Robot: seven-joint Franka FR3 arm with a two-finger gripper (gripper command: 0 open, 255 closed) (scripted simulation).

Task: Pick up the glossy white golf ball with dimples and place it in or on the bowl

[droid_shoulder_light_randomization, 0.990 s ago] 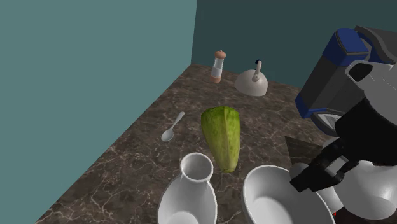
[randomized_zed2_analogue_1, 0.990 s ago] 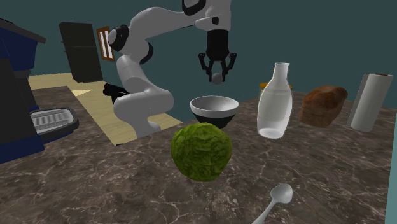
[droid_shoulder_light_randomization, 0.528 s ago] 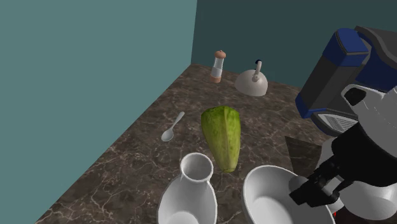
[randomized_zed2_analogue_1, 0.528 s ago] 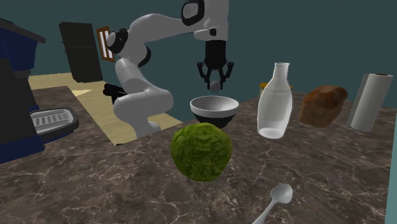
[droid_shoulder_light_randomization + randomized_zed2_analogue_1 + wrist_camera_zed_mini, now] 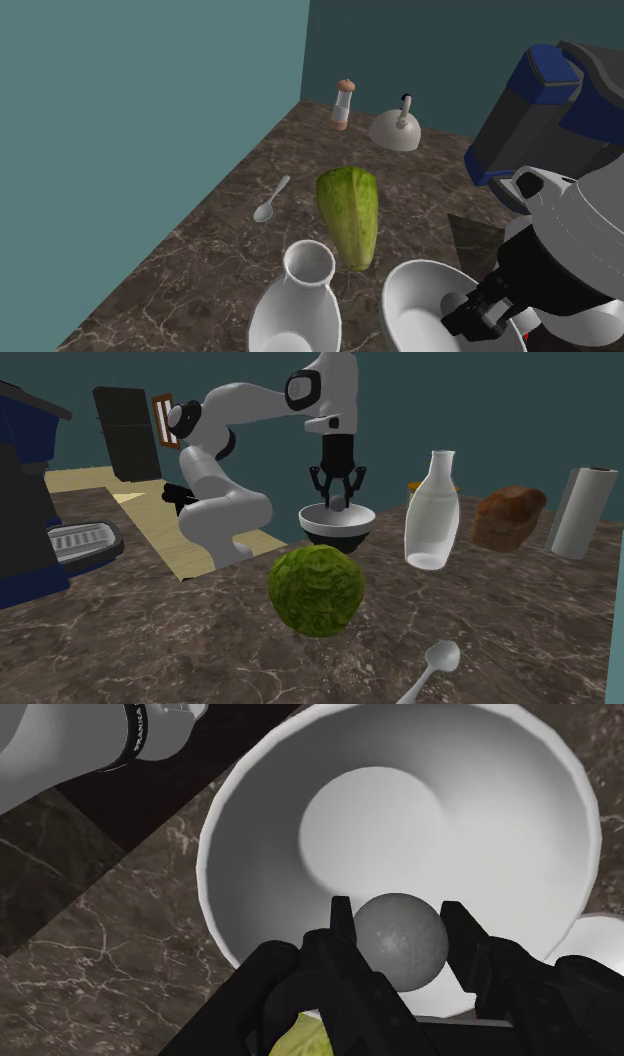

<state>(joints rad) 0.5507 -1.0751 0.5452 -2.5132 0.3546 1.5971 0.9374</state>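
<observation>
While the golf ball (image 5: 401,942) is clamped in the gripper (image 5: 398,916) over the bowl (image 5: 250,814), pickup's done. Only release is left, probably.

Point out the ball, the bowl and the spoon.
ball (image 5: 400,942): wrist view, middle of its dimpled face.
bowl (image 5: 500,834): wrist view, bare inner wall.
spoon (image 5: 264,211): shoulder view, its scoop end.

The golf ball (image 5: 402,940) looks grey and faintly dimpled, the bowl (image 5: 500,814) smooth and matt white, the countertop (image 5: 90,954) dark veined marble.
</observation>
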